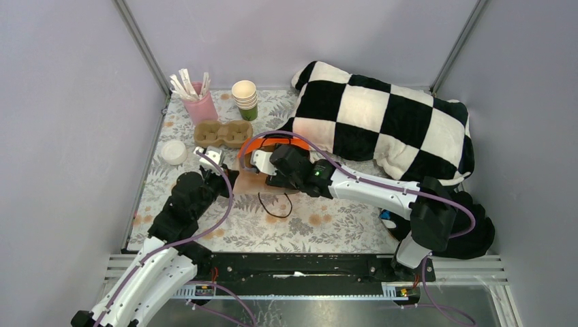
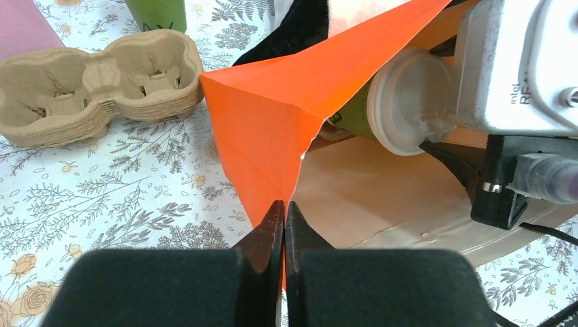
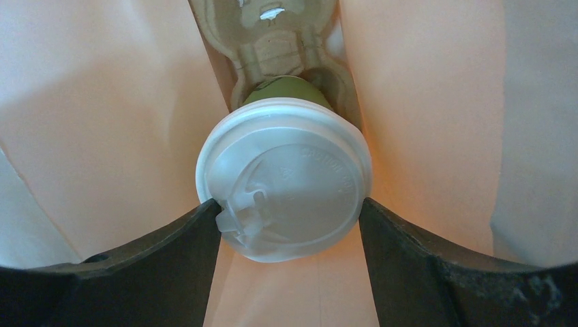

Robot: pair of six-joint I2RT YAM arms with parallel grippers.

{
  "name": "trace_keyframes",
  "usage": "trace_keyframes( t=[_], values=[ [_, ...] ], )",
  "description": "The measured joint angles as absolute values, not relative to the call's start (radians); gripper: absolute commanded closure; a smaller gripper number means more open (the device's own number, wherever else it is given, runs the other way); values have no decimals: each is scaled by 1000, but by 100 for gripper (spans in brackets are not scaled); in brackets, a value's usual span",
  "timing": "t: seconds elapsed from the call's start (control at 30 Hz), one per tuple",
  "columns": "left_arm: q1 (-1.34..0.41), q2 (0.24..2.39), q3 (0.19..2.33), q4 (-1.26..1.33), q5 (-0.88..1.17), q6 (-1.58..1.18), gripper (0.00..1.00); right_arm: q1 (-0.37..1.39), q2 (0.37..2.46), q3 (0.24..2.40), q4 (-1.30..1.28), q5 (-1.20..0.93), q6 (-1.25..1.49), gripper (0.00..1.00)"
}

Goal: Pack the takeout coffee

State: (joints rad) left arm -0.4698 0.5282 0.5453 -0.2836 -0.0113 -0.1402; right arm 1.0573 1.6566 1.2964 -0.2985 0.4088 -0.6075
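Pale grey walls close in a table under a flowered cloth (image 1: 327, 228), with a black-and-white checked pillow (image 1: 382, 116) slumped along the far right. An orange paper bag (image 2: 272, 116) lies on its side in the middle of the cloth. The left gripper (image 2: 283, 218) has its fingers pressed together on the bag's edge, with a thin strip of orange paper nipped between them, and the flap stands up like a tent. The right gripper (image 3: 286, 218) is inside the bag, its jaws spread wide and clamped on either side of the white lid of the takeout coffee (image 3: 283, 174). The cup lies sideways with its lid toward the wrist camera, so only a sliver of green wall shows behind the lid. Deeper in the bag sits a pulp-coloured moulded tray (image 3: 272, 27). The lid hides the cup's base, so whether it is seated in the tray cannot be told. From above, the coffee is wholly hidden under the right arm and the bag.

At the far left of the table are a stack of cardboard carriers (image 1: 223, 133), a pink cup (image 1: 202, 107) of white sticks and a stack of lidless cups (image 1: 245, 99). A loose white lid (image 1: 174, 152) lies near the left edge. A black cord loop (image 1: 276, 204) lies just in front of the bag. A dark bundle (image 1: 477, 228) sits by the right arm's base, too shapeless to identify
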Motion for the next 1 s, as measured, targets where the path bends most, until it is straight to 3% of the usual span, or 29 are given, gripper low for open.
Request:
trace_keyframes(
  t=[1.0],
  values=[
    [-470, 528, 545, -284, -11, -148, 100, 1045, 1687, 1292, -260, 456, -619, 23]
  ],
)
